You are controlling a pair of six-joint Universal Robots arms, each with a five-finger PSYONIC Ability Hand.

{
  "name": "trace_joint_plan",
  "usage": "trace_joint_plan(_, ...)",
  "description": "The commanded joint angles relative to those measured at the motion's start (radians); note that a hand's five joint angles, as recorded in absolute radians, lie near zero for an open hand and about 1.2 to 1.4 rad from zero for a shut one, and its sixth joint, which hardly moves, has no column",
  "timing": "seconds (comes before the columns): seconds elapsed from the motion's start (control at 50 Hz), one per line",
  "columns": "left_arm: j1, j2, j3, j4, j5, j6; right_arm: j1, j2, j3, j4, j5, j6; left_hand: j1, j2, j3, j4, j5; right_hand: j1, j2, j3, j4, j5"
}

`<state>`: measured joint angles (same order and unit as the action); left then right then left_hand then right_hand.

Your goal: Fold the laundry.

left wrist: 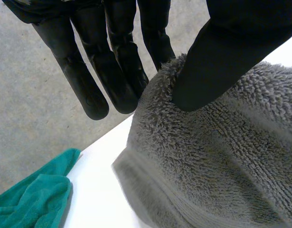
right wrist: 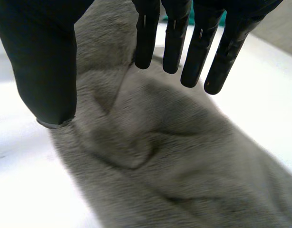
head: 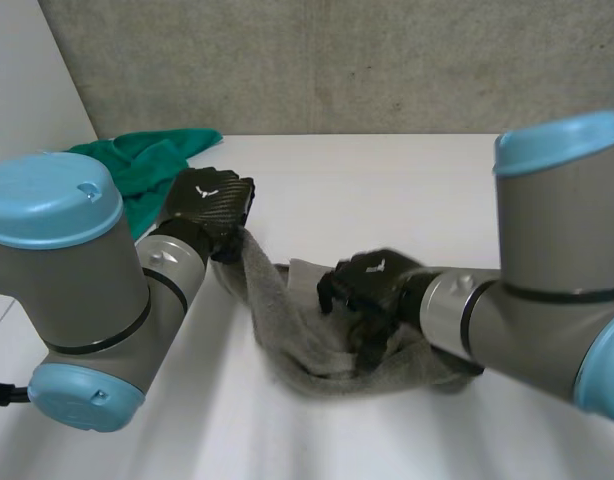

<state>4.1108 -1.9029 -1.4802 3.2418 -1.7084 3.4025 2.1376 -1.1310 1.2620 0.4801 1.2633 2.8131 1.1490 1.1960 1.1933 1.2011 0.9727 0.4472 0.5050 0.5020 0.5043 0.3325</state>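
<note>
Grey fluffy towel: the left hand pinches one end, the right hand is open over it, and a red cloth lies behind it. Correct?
No: the crumpled cloth behind the grey fluffy towel is green, not red, as the head view shows; the rest holds.

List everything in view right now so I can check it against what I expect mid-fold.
towel: one, grey, crumpled at the middle of the table, one end raised off it
cloth: one, green, bunched at the table's far left corner
table: one, white, under both fabrics
wall: one, grey, behind the table
left robot hand: one, black, pinching the towel's raised end between thumb and fingers
right robot hand: one, black, fingers partly curled, over the low, bunched part of the towel
arms: two, grey with light-blue caps, one coming in at each side
</note>
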Motion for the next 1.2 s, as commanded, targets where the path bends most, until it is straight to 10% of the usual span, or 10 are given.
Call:
trace_joint_plan(0.02,0.002,0.011,-0.014,-0.005,-0.002,0.000,-0.116,-0.009,-0.136,0.121,0.002,-0.196,0.247,0.200,0.203,0.195,0.249,0.022,-0.035,-0.032,-0.035,-0.037)
trace_joint_plan(0.6,0.003,0.182,-0.124,-0.042,-0.007,-0.002,-0.073,0.479,-0.492,0.124,-0.111,-0.863,0.247,0.200,0.203,0.195,0.249,-0.224,-0.282,-0.279,-0.281,-0.284)
trace_joint_plan(0.68,0.009,0.177,-0.126,-0.040,-0.008,-0.008,-0.054,0.502,-0.510,0.118,-0.131,-0.851,0.247,0.200,0.203,0.195,0.249,-0.084,-0.142,-0.139,-0.141,-0.144)
trace_joint_plan(0.74,0.019,0.171,-0.126,-0.039,-0.008,-0.008,-0.051,0.511,-0.536,0.109,-0.134,-0.836,0.247,0.200,0.203,0.195,0.249,0.941,0.883,0.886,0.884,0.881)
trace_joint_plan(0.94,0.094,0.049,0.097,0.050,-0.007,0.015,-0.067,0.445,-0.915,-0.219,0.033,-0.229,0.247,0.200,0.203,0.195,0.249,0.949,0.891,0.894,0.892,0.889)
trace_joint_plan(1.2,0.129,0.064,0.288,0.325,-0.011,0.063,-0.159,0.200,-0.665,-0.466,0.176,-0.162,0.247,0.200,0.203,0.195,0.249,0.949,0.891,0.894,0.892,0.889)
